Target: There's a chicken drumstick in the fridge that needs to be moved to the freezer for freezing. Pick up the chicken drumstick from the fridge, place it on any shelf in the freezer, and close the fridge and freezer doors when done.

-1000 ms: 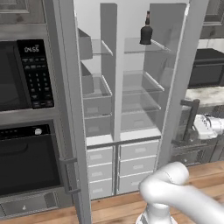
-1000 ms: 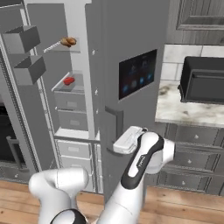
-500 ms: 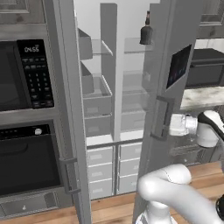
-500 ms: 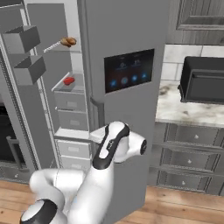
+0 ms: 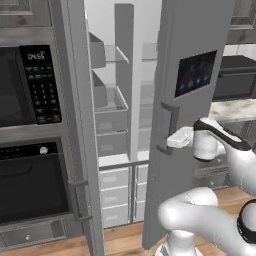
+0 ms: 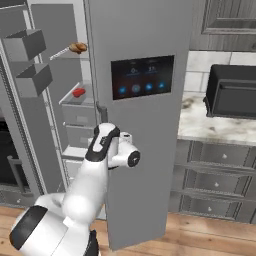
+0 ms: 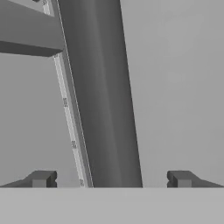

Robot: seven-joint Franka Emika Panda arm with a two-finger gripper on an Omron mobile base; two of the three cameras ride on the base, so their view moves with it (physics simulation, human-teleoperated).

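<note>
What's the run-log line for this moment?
stage: closing wide matte grey fridge door | fingers: open, straddling its vertical bar handle | golden-brown chicken drumstick: on freezer shelf | narrow freezer door: open

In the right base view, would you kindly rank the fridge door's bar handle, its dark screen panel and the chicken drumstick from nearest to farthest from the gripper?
1. The bar handle, right at the open gripper, on the door's left edge.
2. The screen panel, above and to the right on the door face.
3. The chicken drumstick, up left on a high freezer shelf.
</note>
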